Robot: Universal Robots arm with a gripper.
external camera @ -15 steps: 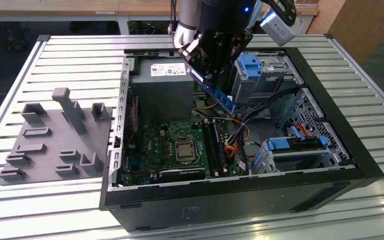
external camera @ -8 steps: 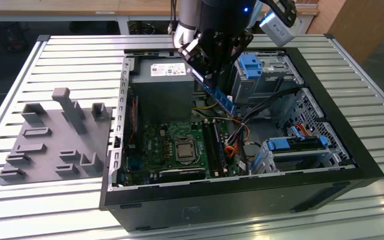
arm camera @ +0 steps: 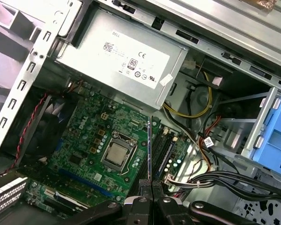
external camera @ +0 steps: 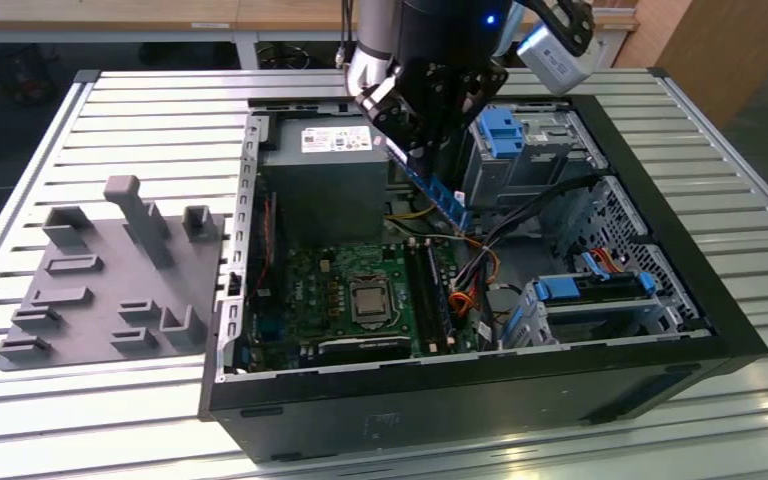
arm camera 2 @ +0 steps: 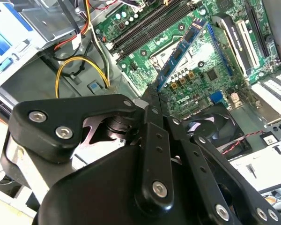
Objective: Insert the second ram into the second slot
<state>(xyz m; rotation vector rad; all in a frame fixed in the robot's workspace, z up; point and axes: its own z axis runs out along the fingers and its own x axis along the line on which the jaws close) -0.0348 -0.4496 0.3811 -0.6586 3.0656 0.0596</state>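
I see the second ram (external camera: 440,197) as a thin, flat blue stick, long and narrow. In the second wrist view the second ram (arm camera 2: 182,49) shows its flat side with a row of dark chips; in the first wrist view the second ram (arm camera: 150,145) is edge-on, just a thin line.

The gripper (external camera: 411,158) is pinched tight on one end of it, with its fingers almost together. The stick hangs tilted in the upper middle of the exterior view, up above the green board (external camera: 337,290) and its long black slots (external camera: 431,290).

The open black computer case (external camera: 491,370) holds the board, a grey power box (external camera: 331,170), wires (external camera: 531,205) and blue latches (external camera: 507,128); the second wrist view also shows a black fan (arm camera 2: 210,126); the first wrist view shows a square silver chip (arm camera: 117,154).

A grey holder tray (external camera: 104,270) lies at the exterior view's left on the slatted table (external camera: 131,110).
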